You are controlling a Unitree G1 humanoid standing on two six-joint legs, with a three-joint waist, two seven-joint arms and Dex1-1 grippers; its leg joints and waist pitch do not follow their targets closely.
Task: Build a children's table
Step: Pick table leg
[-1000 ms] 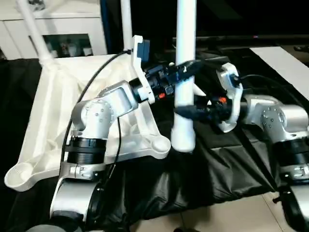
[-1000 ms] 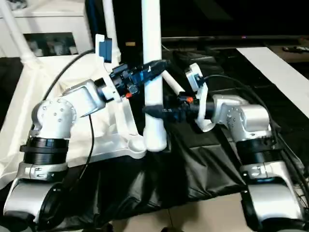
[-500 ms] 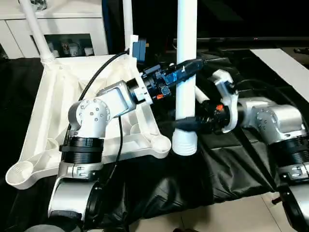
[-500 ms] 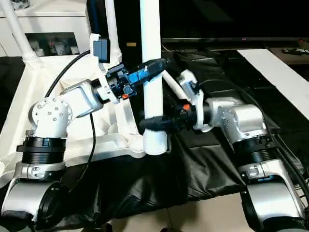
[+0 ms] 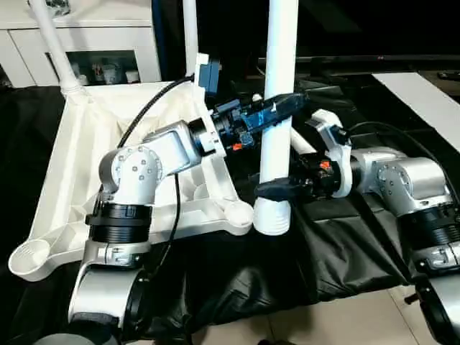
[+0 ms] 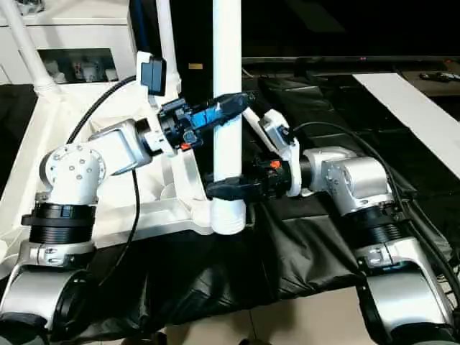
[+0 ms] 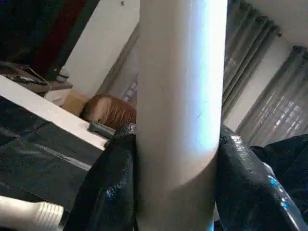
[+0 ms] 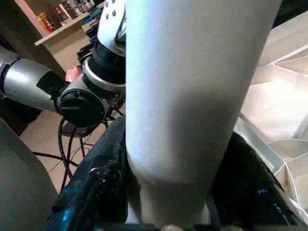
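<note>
While both hands (image 5: 277, 111) clamp it, leg (image 5: 277, 86) upright.

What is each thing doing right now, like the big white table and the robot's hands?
White plastic table top: upside down, ribbed underside up, on black cloth.
Held white tube leg: upright, flared end beside the near corner socket, not in it.
Two back legs: standing in their sockets.
Left gripper: shut on the held leg.
Right gripper: shut on it, lower down.
</note>
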